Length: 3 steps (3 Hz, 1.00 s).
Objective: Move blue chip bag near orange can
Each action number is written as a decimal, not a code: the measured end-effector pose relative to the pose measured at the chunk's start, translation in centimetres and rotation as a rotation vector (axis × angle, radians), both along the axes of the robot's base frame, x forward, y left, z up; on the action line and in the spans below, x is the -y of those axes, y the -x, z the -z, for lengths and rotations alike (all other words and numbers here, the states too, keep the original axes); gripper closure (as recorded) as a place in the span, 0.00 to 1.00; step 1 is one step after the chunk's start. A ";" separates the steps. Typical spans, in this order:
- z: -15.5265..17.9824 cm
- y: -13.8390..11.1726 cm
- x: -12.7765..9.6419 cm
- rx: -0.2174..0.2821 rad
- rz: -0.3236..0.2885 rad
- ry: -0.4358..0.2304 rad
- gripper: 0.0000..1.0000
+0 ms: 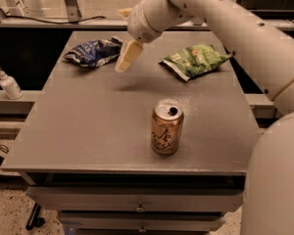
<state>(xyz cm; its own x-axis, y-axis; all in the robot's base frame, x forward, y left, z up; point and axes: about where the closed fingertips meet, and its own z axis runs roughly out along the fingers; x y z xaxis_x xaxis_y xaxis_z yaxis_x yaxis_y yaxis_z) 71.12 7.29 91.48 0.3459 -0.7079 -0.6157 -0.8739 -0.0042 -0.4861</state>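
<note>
The blue chip bag (pixel 94 52) lies crumpled at the far left of the grey table (pixel 88 126). The orange can (pixel 166 127) stands upright near the front, right of centre, with its silver top open. My gripper (pixel 126 58) hangs in the air over the far middle of the table, just right of the blue bag and a little above it. It holds nothing. The arm reaches in from the right.
A green chip bag (pixel 196 59) lies at the far right of the table. A white bottle (pixel 9 83) stands on a low shelf to the left. Drawers sit below the table's front edge. A cable runs along the ledge behind.
</note>
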 end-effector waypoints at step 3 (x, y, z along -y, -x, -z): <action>4.0 -5.3 -6.8 -0.027 0.023 -0.047 0.18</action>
<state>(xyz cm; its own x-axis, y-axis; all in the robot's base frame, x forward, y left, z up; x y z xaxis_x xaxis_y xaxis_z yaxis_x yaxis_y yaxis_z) 76.46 14.07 87.51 0.3128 -0.6857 -0.6573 -0.8863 0.0382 -0.4616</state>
